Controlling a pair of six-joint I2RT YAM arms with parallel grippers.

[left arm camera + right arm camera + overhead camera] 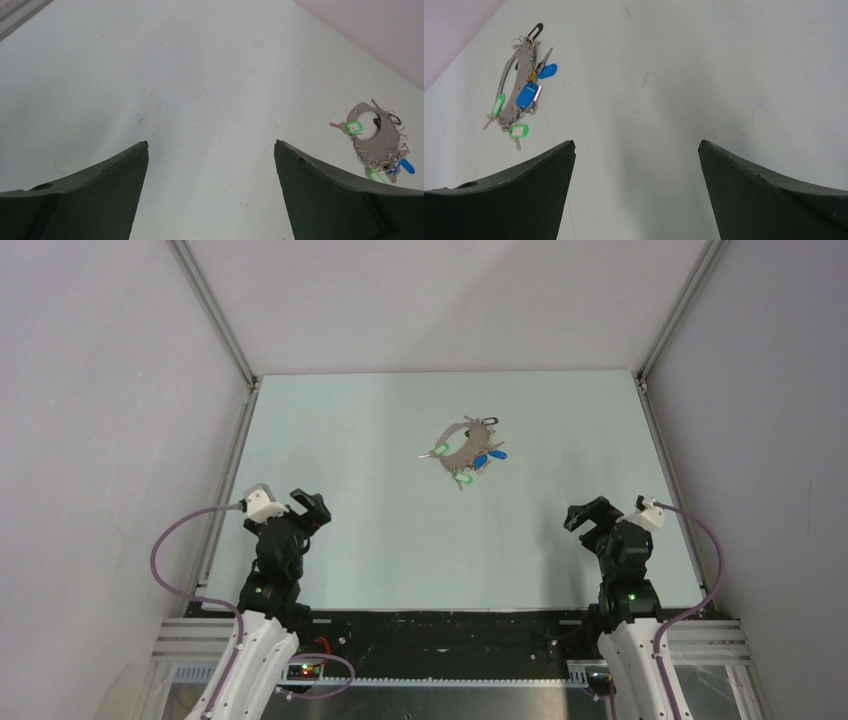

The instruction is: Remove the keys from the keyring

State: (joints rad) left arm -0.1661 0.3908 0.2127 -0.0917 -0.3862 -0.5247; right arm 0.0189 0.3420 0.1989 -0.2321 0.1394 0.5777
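The keyring, a grey-brown loop, lies flat toward the far side, just right of centre; the keys crowd around it, threaded on; two green tags sit at its left and near edges; two blue tags lie to its right; a black-headed key points off the far end.

Looks like a robotics lab test cell to me: pale desk boxed in by plain white panels on aluminium framing, left arm and right arm bolted at the near edge, purple cables looping off them, and an exposed circuit board with little lights.
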